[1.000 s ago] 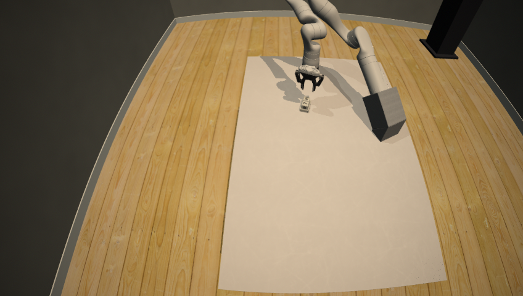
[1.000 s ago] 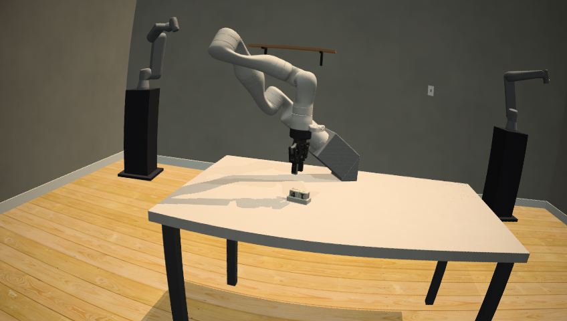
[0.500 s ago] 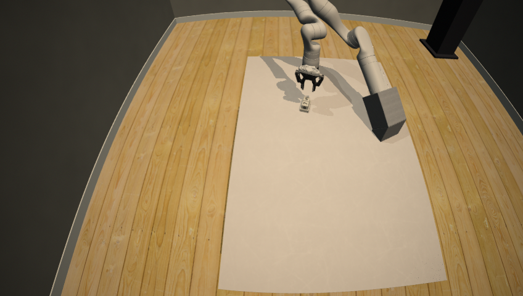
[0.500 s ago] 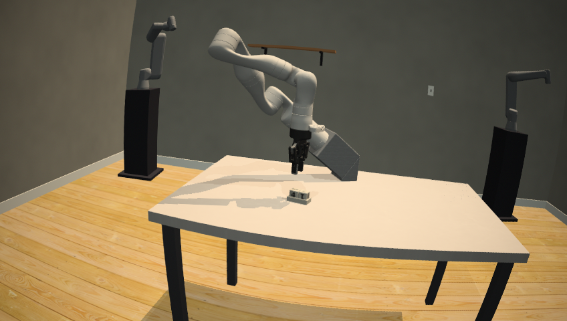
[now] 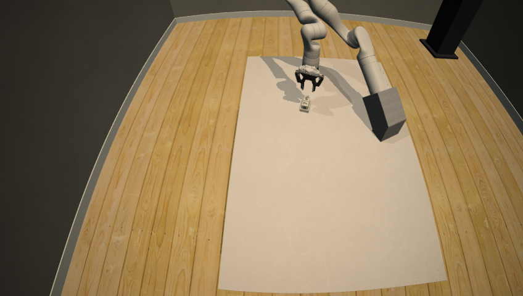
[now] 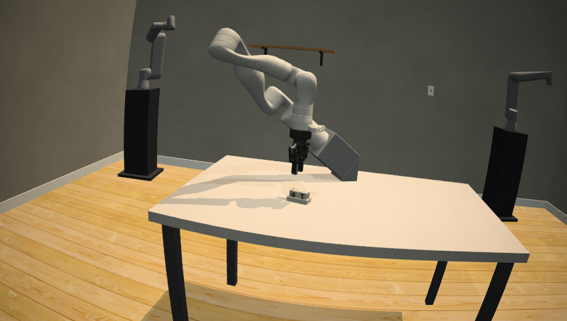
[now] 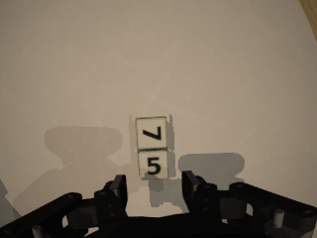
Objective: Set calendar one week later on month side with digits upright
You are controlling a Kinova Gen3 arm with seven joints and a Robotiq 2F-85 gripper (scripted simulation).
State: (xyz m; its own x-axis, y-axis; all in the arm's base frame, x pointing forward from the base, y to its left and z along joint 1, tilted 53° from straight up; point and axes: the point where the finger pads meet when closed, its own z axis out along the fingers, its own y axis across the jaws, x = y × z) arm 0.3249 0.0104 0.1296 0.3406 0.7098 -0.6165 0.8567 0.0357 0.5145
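Note:
The small calendar stands flat on the table, a pale tray with two white cubes side by side. It also shows in the exterior view, where the near side faces read a 4 and a second digit that is too small to tell. In the wrist view the cube tops read 7 and 5. My gripper hangs above the table just behind the calendar, pointing down, fingers half apart with nothing between them. It is well clear of the cubes.
The arm's grey base block sits on the table to the right of the calendar. Two black pedestals with other arms stand on the floor at the left and right. The table's far edge lies close behind the gripper.

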